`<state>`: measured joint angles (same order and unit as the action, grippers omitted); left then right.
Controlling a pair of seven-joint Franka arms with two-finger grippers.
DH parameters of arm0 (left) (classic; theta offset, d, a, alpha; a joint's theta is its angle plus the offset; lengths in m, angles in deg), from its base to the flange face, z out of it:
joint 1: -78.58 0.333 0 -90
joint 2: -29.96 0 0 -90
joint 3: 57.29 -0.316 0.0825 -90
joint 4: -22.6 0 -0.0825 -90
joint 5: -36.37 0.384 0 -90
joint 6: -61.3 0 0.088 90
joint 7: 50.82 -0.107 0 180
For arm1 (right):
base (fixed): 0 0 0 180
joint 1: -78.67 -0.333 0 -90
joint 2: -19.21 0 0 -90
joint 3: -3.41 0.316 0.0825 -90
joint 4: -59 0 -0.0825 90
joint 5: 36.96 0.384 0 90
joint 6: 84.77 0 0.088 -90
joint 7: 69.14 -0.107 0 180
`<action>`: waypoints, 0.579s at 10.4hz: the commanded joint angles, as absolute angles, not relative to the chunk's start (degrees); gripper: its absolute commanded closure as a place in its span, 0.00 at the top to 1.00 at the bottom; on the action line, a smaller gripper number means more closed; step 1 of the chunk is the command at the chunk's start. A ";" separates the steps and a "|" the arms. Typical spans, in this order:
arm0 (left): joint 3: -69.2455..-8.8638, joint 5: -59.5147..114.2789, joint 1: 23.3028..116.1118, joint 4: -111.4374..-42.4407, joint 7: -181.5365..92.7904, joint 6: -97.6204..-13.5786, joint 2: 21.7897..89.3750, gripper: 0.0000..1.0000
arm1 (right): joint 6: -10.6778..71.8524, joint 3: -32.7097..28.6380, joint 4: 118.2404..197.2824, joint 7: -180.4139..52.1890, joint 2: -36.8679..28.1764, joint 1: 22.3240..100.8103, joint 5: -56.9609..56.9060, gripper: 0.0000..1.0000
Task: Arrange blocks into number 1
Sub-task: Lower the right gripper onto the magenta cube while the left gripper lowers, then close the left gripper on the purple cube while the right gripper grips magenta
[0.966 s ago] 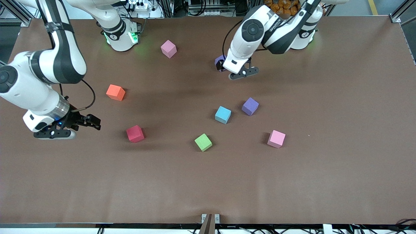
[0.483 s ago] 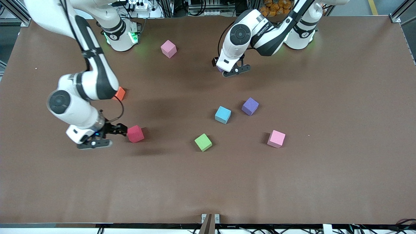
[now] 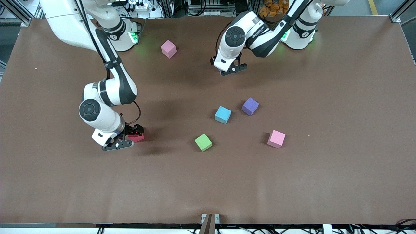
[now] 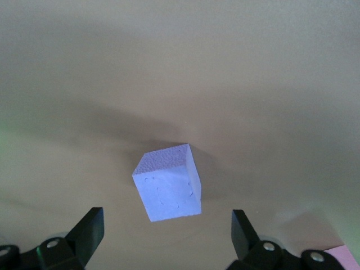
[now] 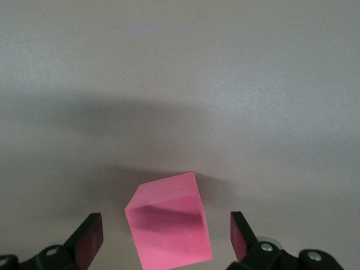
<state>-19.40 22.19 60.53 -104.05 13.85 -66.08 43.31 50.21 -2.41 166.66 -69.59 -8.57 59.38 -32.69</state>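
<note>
Both grippers stand with jaws spread and nothing gripped, as I read my feeds. My right gripper is still above the red block, which lies on the table toward the right arm's end from the green block. On the right wrist view the red block sits between the two fingers, with a gap showing on either side, so I count it as not clamped.

My left gripper hangs over a purple block, which the front view hides under the wrist. On the left wrist view that purple block lies on the table between the parted fingers, turned at an angle to them and clear of both.

Taking the green block as my mark: the light blue block lies just farther from the front camera than it, and the second purple block is beside the blue one, toward the left arm's end. One pink cube sits level with the green block, toward the left arm's end. Another pink cube lies much farther from the front camera, near the right arm's base.
</note>
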 commanded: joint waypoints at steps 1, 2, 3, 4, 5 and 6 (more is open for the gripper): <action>-19.50 22.31 59.77 -104.05 15.45 -67.37 44.02 1.00 | 50.67 -2.83 166.40 -66.26 -9.44 58.71 -32.30 1.00; -19.50 22.31 59.77 -104.05 15.45 -67.63 44.11 1.00 | 51.98 -2.83 167.36 -64.94 -9.62 58.80 -32.30 1.00; -19.50 22.22 59.69 -104.05 15.45 -67.81 44.37 1.00 | 54.25 -2.83 168.85 -63.71 -9.71 58.80 -32.39 1.00; -19.50 22.31 59.42 -104.05 15.45 -68.07 44.37 1.00 | 56.27 -2.83 170.08 -62.83 -9.71 58.80 -32.39 1.00; -19.59 22.22 59.25 -104.05 15.45 -68.42 44.72 1.00 | 56.73 -2.83 170.36 -62.73 -9.88 58.89 -32.39 1.00; -19.59 22.31 59.07 -104.05 15.53 -69.12 45.34 1.00 | 56.82 -2.91 170.36 -62.73 -10.15 58.98 -32.39 1.00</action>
